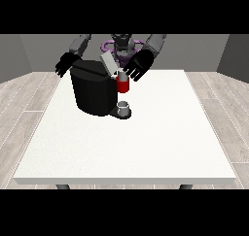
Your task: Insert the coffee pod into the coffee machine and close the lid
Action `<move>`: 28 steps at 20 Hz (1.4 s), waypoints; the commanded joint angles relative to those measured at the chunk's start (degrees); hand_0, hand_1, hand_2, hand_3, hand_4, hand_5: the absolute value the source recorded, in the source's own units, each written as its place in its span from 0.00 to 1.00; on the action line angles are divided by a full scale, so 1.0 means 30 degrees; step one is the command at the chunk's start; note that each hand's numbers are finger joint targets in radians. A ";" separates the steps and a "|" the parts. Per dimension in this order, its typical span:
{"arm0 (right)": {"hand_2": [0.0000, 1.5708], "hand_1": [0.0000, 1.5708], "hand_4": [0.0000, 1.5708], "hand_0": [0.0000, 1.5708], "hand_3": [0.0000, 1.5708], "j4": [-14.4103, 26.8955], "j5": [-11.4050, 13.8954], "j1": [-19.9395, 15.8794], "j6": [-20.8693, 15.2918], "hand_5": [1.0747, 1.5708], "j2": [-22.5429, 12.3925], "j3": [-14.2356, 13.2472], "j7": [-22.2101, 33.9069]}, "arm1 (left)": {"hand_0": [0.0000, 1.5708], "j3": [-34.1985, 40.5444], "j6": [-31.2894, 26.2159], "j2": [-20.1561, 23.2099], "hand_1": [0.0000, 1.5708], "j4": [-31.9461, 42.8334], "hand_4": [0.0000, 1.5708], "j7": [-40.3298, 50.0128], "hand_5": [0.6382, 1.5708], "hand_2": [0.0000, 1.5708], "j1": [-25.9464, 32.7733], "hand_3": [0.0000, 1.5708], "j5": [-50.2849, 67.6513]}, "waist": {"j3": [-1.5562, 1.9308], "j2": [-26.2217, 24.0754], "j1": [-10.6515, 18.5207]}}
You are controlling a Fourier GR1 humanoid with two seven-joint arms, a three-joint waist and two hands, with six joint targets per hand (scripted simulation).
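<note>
The black coffee machine [95,92] stands on the white table [146,143] towards its back, a little left of centre. Its grey lid [109,63] is tilted up and open. A red thing at the machine [123,86] sits at its front right, with a small grey thing [121,75] on top of it. The hand at the view's right [138,65] hovers just right of the lid, fingers spread, their tips beside the small grey thing. The hand at the view's left [66,64] hangs open behind the machine's far left corner, touching nothing I can see.
A grey cup-like thing [124,107] stands on the machine's dark base plate below the red thing. The table's front edge [126,180] and its right side lie well away from both hands.
</note>
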 commanded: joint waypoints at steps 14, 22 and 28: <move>0.00 0.00 0.23 0.00 0.00 0.1067 0.0124 0.0505 -0.0414 1.00 0.0175 -0.0277 -0.0856 | 0.77 -0.0578 0.0329 -0.1859 0.77 0.0029 0.29 0.0828 1.00 0.79 0.0333 0.72 -0.0566 | 0.0006 -0.0347 0.0600; 0.00 0.00 0.27 0.00 0.00 0.1974 -0.0489 0.0652 0.0214 1.00 -0.0396 -0.1132 -0.1753 | 0.69 -0.0891 -0.0517 -0.0995 0.69 -0.0338 0.26 0.0313 1.00 0.72 0.0192 0.61 -0.1002 | 0.0010 -0.0458 0.1257; 0.00 0.00 0.29 0.00 0.00 0.0340 0.0121 0.0541 -0.0126 1.00 0.0224 0.0173 -0.0755 | 0.68 -0.0168 -0.0157 0.0079 0.68 0.0371 0.23 -0.0056 1.00 0.72 -0.0408 0.62 -0.0994 | 0.0000 0.0098 0.0197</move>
